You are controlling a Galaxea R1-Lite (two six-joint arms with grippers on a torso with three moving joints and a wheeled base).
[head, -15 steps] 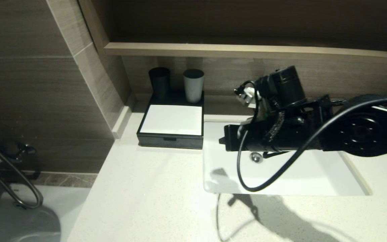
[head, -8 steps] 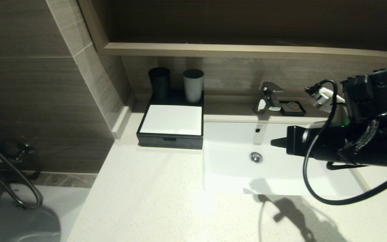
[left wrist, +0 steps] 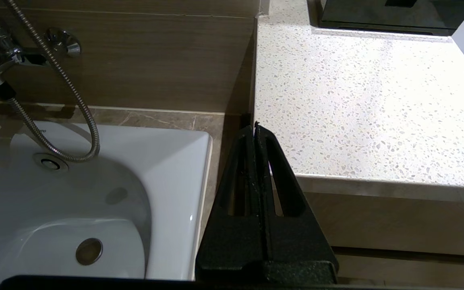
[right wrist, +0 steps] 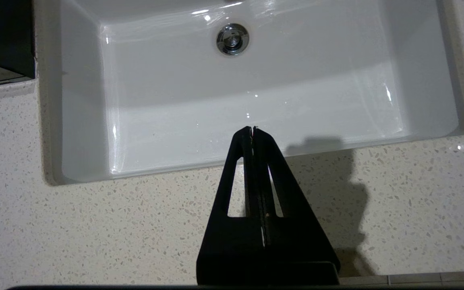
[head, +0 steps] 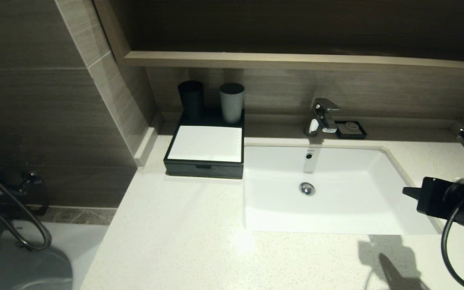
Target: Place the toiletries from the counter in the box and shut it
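1. My right hand (head: 411,192) hangs over the right end of the basin (head: 377,177), at the far right of the head view. Fingers pinched flat together, nothing between them – the right wrist view shows the two blades (right wrist: 252,137) touching tip to tip above the basin's near rim.
2. Why clenched & empty: nothing to carry, as far as I can see, so a slim closed hand is the tidy way to sit clear of the work area.
3. Box (head: 204,151) sits on the tabletop (head: 183,233), back-left, pressed up beside the basin's left edge. White panel flat on top, drawer front flush w/ the body – looks closed to me.
4. Toiletries: can't find a single packet on the tabletop, in the basin or on the box. My guess is they're inside the drawer, but I can't see in, so that's a guess only.
5. Black cup (head: 191,98) & grey cup (head: 232,101) stand upright at the box's rear edge, side by side, not touching my arm. Not mine to shift.
6. Tap (head: 321,116) & small black soap dish (head: 350,129) behind the basin, well apart from my hand.
7. Left hand (left wrist: 255,133): parked low off the tabletop's left corner, next to the bathtub (left wrist: 95,193), fingers shut, empty. No job for it that I can see.
8. Judgement: task looks abt finished – tabletop bare of packets, drawer shut. Only risk I see is my dangling cable (head: 449,249) near the tabletop.
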